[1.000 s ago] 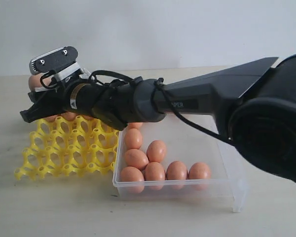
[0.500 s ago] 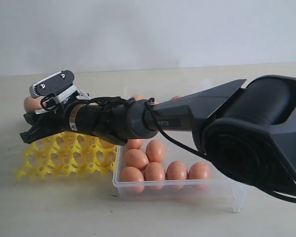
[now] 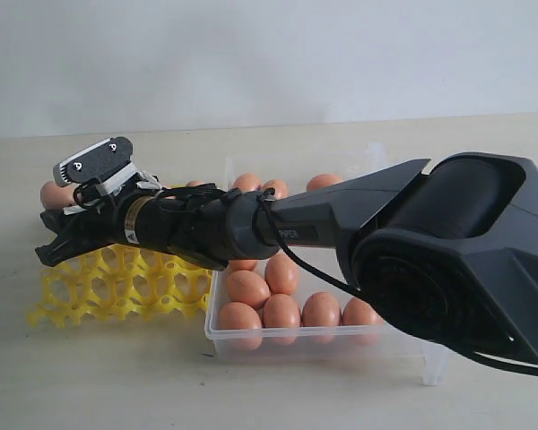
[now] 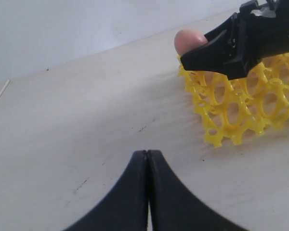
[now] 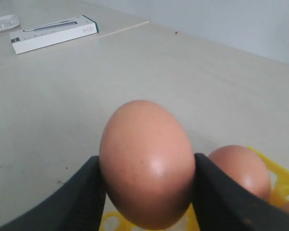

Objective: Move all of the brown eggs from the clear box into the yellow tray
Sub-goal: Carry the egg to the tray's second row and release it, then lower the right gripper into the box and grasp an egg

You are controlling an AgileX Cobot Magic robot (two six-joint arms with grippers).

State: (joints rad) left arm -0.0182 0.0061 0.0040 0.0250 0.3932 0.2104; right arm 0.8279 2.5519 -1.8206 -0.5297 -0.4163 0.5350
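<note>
Your right tool (image 3: pixel 58 235), clamped on a brown egg (image 5: pixel 147 163), has dropped low over the yellow tray (image 3: pixel 117 291), at its far side. Release soon; many eggs (image 3: pixel 282 309) remain in the clear box (image 3: pixel 403 354)

The right arm (image 3: pixel 287 228) lies low across the clear box (image 3: pixel 341 349) and yellow tray (image 3: pixel 117 291), barring their far rows; the bench (image 3: pixel 108 376) in front is bare.
</note>
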